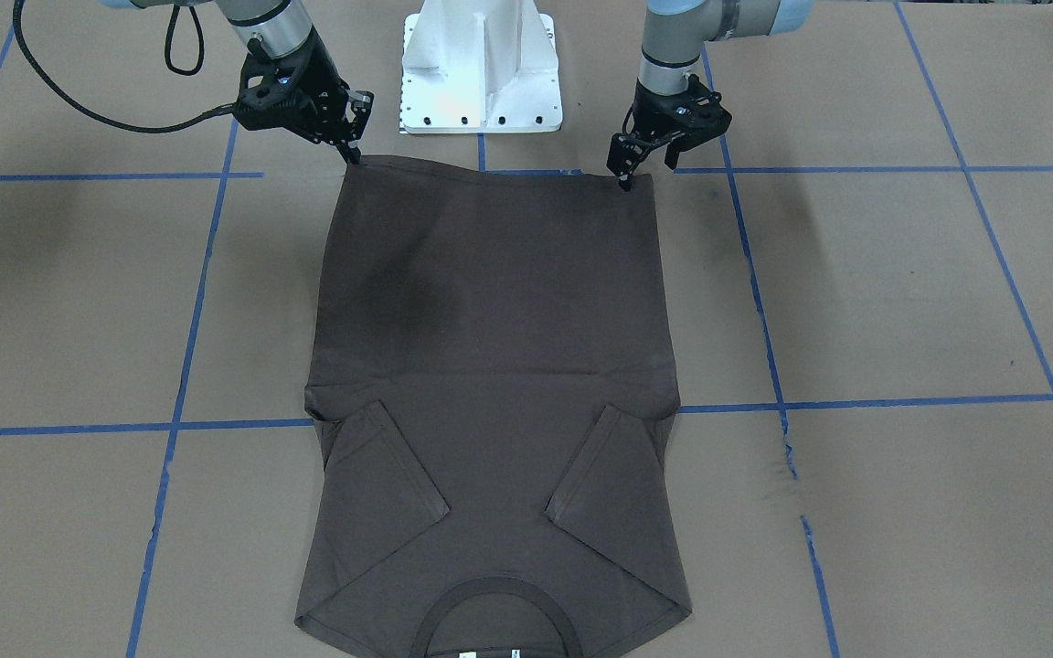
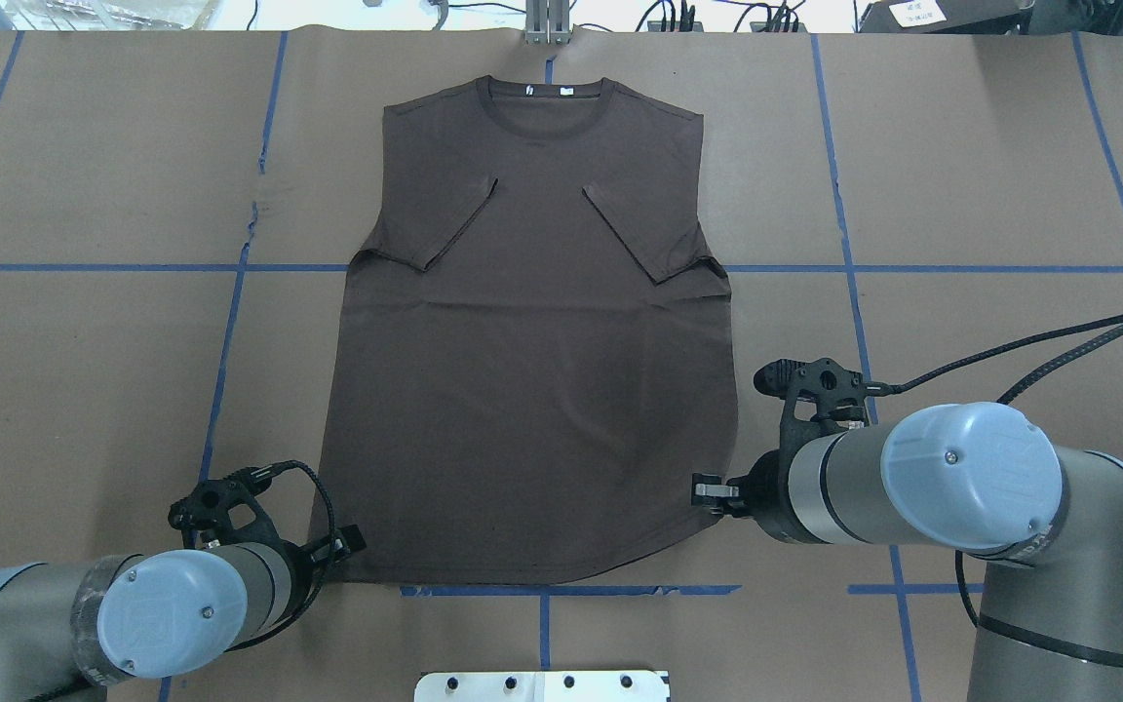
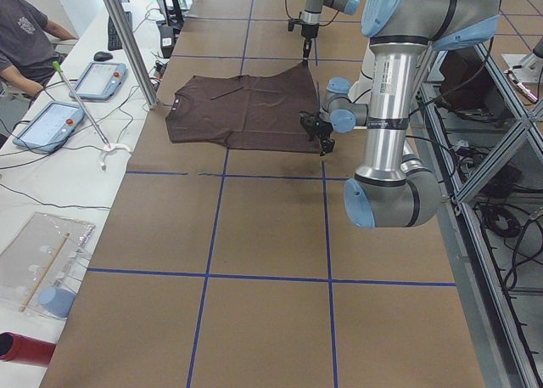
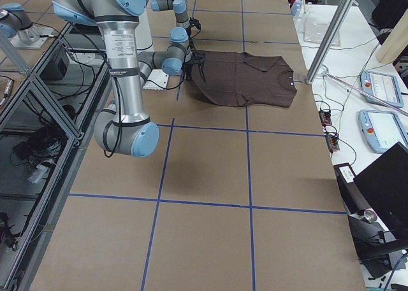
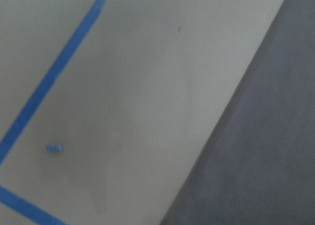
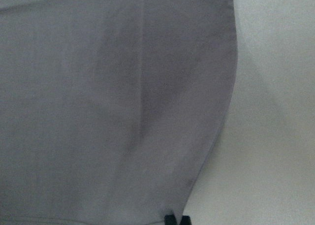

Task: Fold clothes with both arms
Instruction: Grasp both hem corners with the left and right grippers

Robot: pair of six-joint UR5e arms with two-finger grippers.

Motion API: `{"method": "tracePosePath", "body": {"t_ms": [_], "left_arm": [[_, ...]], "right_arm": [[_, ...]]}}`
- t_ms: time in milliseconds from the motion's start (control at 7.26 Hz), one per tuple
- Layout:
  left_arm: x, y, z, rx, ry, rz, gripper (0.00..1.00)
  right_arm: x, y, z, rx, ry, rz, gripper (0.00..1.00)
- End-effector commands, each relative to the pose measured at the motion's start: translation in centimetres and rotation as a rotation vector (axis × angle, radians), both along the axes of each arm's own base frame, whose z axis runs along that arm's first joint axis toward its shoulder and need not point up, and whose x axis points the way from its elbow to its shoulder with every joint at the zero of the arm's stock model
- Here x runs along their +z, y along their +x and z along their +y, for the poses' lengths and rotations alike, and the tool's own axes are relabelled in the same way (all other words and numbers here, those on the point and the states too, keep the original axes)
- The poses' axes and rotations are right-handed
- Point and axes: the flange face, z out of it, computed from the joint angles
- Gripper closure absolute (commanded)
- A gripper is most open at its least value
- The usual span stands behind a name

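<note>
Brown T-shirt [image 3: 246, 112] on table [image 3: 254, 261], one hem corner held up

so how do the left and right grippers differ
The right gripper slants in toward its T-shirt hem corner; the left gripper hangs more upright. The right gripper's fingertips show close together in its wrist view; the left gripper's do not. Both sit at hem corners.

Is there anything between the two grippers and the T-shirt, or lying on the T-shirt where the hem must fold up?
Nothing visible does. The left gripper and the right gripper are at the hem corners of the T-shirt, and only its own folded-in sleeves lie on it.
</note>
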Motion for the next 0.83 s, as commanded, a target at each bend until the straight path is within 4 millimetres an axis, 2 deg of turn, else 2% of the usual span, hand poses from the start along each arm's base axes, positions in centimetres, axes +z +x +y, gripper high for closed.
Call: {"method": "tracePosePath", "body": {"t_ms": [0, 138, 276, 551, 689], "left_arm": [[-0.33, 0.25, 0.15, 0.0, -0.002, 0.007, 0.15], [-0.47, 0.18, 0.14, -0.001, -0.001, 0.01, 0.2], [-0.37, 0.12, 0.07, -0.003, -0.001, 0.007, 0.29], [-0.2, -0.01, 0.07, -0.005, -0.002, 0.004, 0.3], [-0.21, 0.09, 0.14, -0.012, -0.01, 0.006, 0.38]], "right_arm": [[-0.08, 0.07, -0.03, 0.001, 0.001, -0.002, 1.0], [-0.08, 0.07, -0.03, 0.001, 0.001, -0.002, 1.0], [-0.08, 0.07, -0.03, 0.001, 0.001, -0.002, 1.0], [-0.08, 0.07, -0.03, 0.001, 0.001, -0.002, 1.0], [-0.15, 0.12, -0.02, 0.001, 0.001, -0.003, 1.0]]}}
